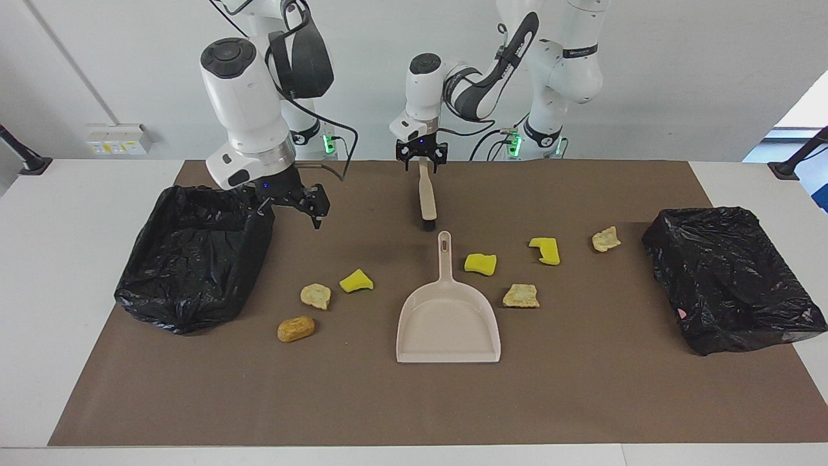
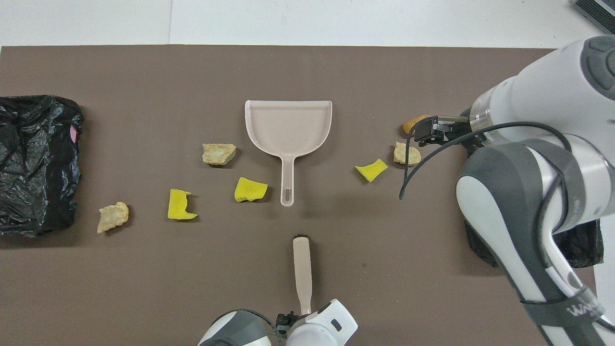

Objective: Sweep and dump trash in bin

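In the facing view the left gripper (image 1: 422, 159) is down at the tip of the brush (image 1: 427, 197) handle, at the robots' edge of the brown mat (image 1: 582, 401); whether its jaws have clamped the handle I cannot tell. The brush lies flat, bristles toward the dustpan (image 1: 448, 317). The right gripper (image 1: 304, 206) hangs over the mat just beside the black-lined bin (image 1: 194, 255) at the right arm's end, jaws released and holding nothing. The trash (image 1: 480, 263) — seven lumps — lies scattered on the mat on both sides of the dustpan.

In the overhead view the dustpan (image 2: 288, 127) sits mid-mat, its handle pointing at the brush (image 2: 302, 269). Four lumps of trash (image 2: 251, 189) lie toward the left arm's end, three toward the right arm's. The right gripper (image 2: 429, 130) partly covers the golden-brown one. The second bin (image 2: 33, 163) sits at the left arm's end.
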You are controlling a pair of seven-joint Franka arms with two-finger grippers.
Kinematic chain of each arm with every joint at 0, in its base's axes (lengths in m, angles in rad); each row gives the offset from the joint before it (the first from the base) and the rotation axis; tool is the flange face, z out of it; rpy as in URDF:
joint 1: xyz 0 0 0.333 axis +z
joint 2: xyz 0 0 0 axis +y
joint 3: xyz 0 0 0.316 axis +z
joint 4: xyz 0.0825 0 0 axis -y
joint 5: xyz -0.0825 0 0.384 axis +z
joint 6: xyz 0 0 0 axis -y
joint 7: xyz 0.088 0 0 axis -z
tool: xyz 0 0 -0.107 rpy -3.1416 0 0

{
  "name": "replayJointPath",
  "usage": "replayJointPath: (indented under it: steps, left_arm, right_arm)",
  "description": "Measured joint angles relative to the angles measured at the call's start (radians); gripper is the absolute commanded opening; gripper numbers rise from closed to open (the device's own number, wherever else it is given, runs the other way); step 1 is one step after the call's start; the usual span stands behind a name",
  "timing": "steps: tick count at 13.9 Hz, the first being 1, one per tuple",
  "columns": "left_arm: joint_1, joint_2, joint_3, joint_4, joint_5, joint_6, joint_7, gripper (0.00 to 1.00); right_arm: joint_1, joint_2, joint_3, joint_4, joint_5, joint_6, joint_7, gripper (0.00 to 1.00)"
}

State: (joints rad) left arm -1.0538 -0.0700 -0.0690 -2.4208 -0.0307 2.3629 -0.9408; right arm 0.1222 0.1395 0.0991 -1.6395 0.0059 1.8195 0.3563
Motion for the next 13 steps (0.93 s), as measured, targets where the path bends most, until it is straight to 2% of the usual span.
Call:
replayJointPath:
  steps: [1,3,4,5,6,7,10,13]
  left_arm:
    - [-0.001,-0.005,0.0,0.0,0.0,-0.004,-0.012,0.65]
    - [-0.003,-0.007,-0.001,0.0,0.0,-0.004,-0.023,0.59]
    - [-0.003,-0.007,-0.001,0.0,0.0,-0.004,-0.027,0.49]
    - [-0.003,-0.007,-0.001,0.0,0.0,-0.004,-0.033,0.42]
    - [-0.003,-0.007,-0.002,0.0,0.0,-0.004,-0.038,0.18]
    - [-0.004,-0.007,-0.002,-0.001,0.0,-0.005,-0.04,0.0]
    - [-0.004,-0.009,0.0,0.0,0.0,-0.044,-0.044,0.0]
    - [0.014,-0.041,0.018,0.01,0.0,-0.149,-0.044,0.0]
  right_arm:
    - [0.017,0.012,0.001,0.0,0.005,0.002,0.0,1.0]
    - [0.066,0.044,0.001,0.003,0.008,0.009,0.001,1.0]
    - [0.081,0.063,0.002,0.008,0.008,0.017,0.001,1.0]
    - [0.088,0.082,0.002,0.016,0.014,0.031,0.001,1.0]
    - [0.089,0.1,0.002,0.029,0.028,0.04,0.001,1.0]
    - [0.091,0.118,0.002,0.048,0.041,0.043,0.001,1.0]
    - [0.144,0.19,0.006,0.132,0.055,0.046,0.028,1.0]
    - [0.216,0.286,0.007,0.227,0.055,0.049,0.101,1.0]
